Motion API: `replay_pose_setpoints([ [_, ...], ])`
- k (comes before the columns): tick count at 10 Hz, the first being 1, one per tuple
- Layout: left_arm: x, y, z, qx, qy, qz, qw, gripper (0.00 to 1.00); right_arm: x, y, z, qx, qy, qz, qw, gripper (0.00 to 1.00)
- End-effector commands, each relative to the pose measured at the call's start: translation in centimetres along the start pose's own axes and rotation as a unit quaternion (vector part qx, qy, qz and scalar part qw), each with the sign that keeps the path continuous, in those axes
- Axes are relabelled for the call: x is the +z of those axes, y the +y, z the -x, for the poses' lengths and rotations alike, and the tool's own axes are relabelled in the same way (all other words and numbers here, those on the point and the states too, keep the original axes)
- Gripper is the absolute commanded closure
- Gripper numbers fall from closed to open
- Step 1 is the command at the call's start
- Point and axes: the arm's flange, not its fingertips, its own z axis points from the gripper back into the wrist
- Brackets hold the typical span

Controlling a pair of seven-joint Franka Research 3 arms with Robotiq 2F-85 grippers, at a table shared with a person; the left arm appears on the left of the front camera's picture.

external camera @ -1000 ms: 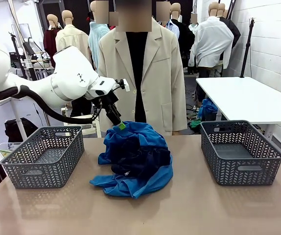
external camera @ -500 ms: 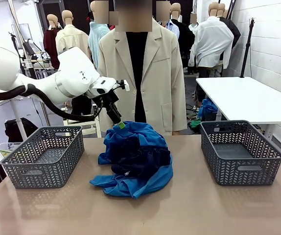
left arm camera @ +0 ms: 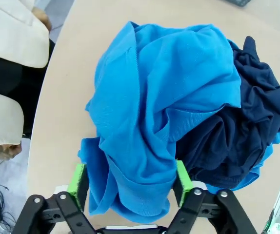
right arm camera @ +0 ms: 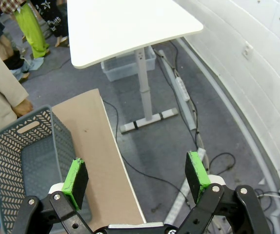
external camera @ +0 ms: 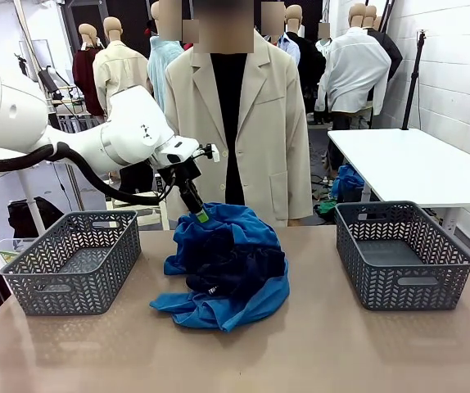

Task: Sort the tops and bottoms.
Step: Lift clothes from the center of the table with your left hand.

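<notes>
Front view first: the left gripper (external camera: 196, 212) is tipped down into the far top edge of the clothes heap in the middle of the table (external camera: 341, 352). Its fingertips are sunk in the bright blue tops (external camera: 235, 228). The dark navy bottoms (external camera: 237, 266) lie bundled just below and nearer than the fingers, wrapped in blue. A grey left basket (external camera: 71, 264) sits well off to one side of the fingers and a grey right basket (external camera: 403, 255) well off to the other. A person in a beige jacket (external camera: 239, 123) stands just beyond the heap.

Over to the left wrist view: the green pads (left arm camera: 78, 179) are spread wide, and a thick fold of the tops fills the gap between them, brushing both. It is straddled, not pinched. The bottoms bulge just outside the right-hand finger, apart from it.

Right wrist view now: the right gripper (right arm camera: 136, 174) hangs with its fingers parted wide and only the table edge, bare floor and cables (right arm camera: 179, 87) between them. The right basket lies beyond the left-hand finger, on the table corner. A white table (right arm camera: 125, 24) stands far ahead of the fingertips.
</notes>
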Motion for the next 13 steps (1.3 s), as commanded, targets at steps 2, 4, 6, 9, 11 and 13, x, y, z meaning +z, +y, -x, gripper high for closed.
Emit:
replay_pose_setpoints([
  [2,1.0,0.4,-0.7,0.004,-0.003,0.008,1.0,0.81,0.0,0.1,0.2,-0.006,0.005,-0.002,1.0,0.0],
  [4,1.1,0.3,-0.7,0.002,-0.005,0.011,1.0,1.0,0.0,0.1,0.2,-0.006,0.005,-0.002,1.0,0.0],
  [6,1.0,0.4,-0.7,0.003,-0.007,0.022,1.0,1.0,0.0,0.1,0.2,-0.006,0.005,-0.002,1.0,0.0],
  [9,1.7,0.0,-0.6,0.007,-0.007,0.016,1.0,1.0,0.0,0.1,0.2,-0.006,0.005,-0.002,1.0,0.0],
  [11,3.3,-0.7,-0.6,0.006,-0.014,0.006,1.0,1.0,0.0,0.1,0.2,-0.006,0.005,-0.002,1.0,0.0],
  [13,8.2,-2.1,-1.4,-0.008,-0.019,-0.031,0.999,1.0,0.0,0.1,0.2,-0.006,0.005,-0.002,1.0,0.0],
])
